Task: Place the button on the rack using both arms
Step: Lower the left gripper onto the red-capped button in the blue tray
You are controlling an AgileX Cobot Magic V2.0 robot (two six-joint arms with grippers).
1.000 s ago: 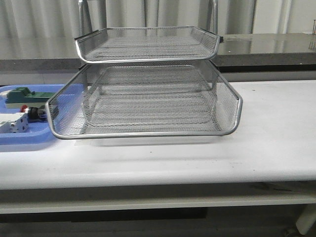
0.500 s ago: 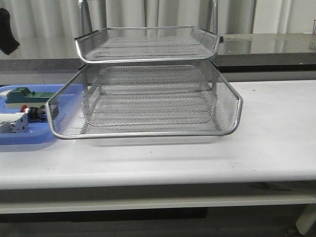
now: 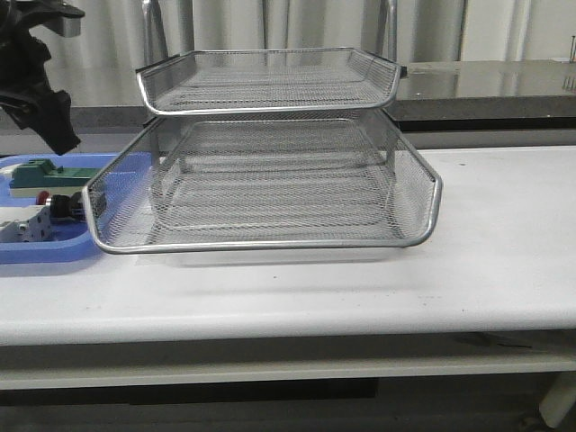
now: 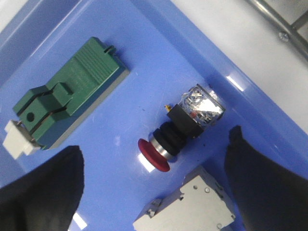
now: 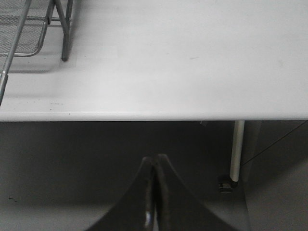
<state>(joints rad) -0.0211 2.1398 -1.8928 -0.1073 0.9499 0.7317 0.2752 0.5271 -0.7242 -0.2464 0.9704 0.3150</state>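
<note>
Pale curtains and a dark counter back the white table (image 3: 486, 261), where we see the wire rack (image 3: 270, 193) standing mid-surface w/ its mesh tiers stacked; just beside it, at the table's left edge, sits a blue tray (image 3: 45, 252). Our left gripper (image 3: 36, 90) hangs above that tray, fingers (image 4: 43, 192) spread wide apart w/ nothing between them; seen from the left wrist, the button (image 4: 180, 127) lies on its side on the tray floor, directly in line w/ the gap between the fingers, red head toward the camera, silver collar behind it, black body and a clear-capped end pointing away. A green block (image 4: 67, 91) w/ a white tab lies near it, apart; a grey-white block (image 4: 192, 202) sits just beside the button's red head. Our right gripper (image 5: 153, 192) is off the table's near edge, over the dark floor, its fingers pressed together on nothing; a rack leg (image 5: 64, 29) shows at the corner of that view.
</note>
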